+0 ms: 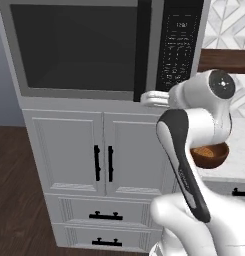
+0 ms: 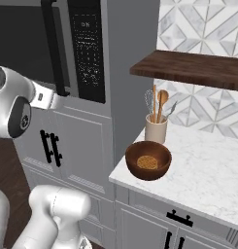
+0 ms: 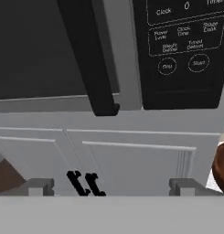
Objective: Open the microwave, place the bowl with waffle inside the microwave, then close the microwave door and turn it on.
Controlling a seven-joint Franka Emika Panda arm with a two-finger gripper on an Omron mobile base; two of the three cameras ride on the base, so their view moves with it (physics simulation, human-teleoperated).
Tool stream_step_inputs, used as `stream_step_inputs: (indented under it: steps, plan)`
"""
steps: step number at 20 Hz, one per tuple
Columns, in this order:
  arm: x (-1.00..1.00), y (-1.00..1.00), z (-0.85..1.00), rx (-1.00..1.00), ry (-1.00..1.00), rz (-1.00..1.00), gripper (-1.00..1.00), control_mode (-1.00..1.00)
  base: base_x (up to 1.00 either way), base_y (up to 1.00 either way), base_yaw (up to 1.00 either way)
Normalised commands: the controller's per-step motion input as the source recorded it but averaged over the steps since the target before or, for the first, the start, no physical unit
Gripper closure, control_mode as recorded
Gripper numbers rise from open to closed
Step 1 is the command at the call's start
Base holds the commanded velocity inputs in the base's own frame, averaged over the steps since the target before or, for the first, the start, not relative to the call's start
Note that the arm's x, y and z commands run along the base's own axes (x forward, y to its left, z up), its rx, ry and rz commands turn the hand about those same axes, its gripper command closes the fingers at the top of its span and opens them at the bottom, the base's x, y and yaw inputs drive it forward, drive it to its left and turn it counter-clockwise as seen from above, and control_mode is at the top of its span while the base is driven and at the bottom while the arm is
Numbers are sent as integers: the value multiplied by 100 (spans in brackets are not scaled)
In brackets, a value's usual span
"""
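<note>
I'm on the first step: getting the microwave (image 1: 94, 50) open. Its door (image 1: 74, 47) is shut flush, dark window facing me, and nothing has gone inside yet.

My gripper (image 3: 111, 185) sits low in front of the unit, just under the bottom end of the long black handle (image 3: 88, 59). In the hand view the two fingertips (image 3: 38, 186) stand far apart, as wide as they go, with nothing between them. The handle's lower tip hangs above and a little left of the gap, so I am near it but not around it. From the left base view the hand (image 1: 156, 98) pokes out just beneath the door's lower right corner, beside the keypad (image 1: 176, 47).

The bowl (image 2: 148, 160) with the waffle (image 2: 147, 162) waits on the marble counter (image 2: 208, 180) to the right, in front of the utensil holder (image 2: 156, 130) (spoons and a whisk, not my concern) and well clear of the arm.

Next, as I judge it, I need to lift the hand and ease forward until the bar sits between the fingers, then close and pull in an arc around the hinge on the left. The risk is closing too low and slipping off the handle's end.
</note>
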Motion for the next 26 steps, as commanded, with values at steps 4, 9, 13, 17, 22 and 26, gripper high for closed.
stream_step_inputs:
  steps: [4,9,13,17,22,26]
  plan:
    - [0,16,54,0,-26,-21,-100,-100,0,0,0]
    - [0,6,42,-13,-16,-19,-100,-100,0,0,0]
    - [12,8,45,-22,6,-3,-100,-100,0,0,0]
    - [19,14,43,-24,26,0,-100,-100,0,0,0]
    - [29,14,9,-14,17,0,-100,-100,0,0,0]
    - [42,1,-26,-3,0,0,-100,-100,0,0,0]
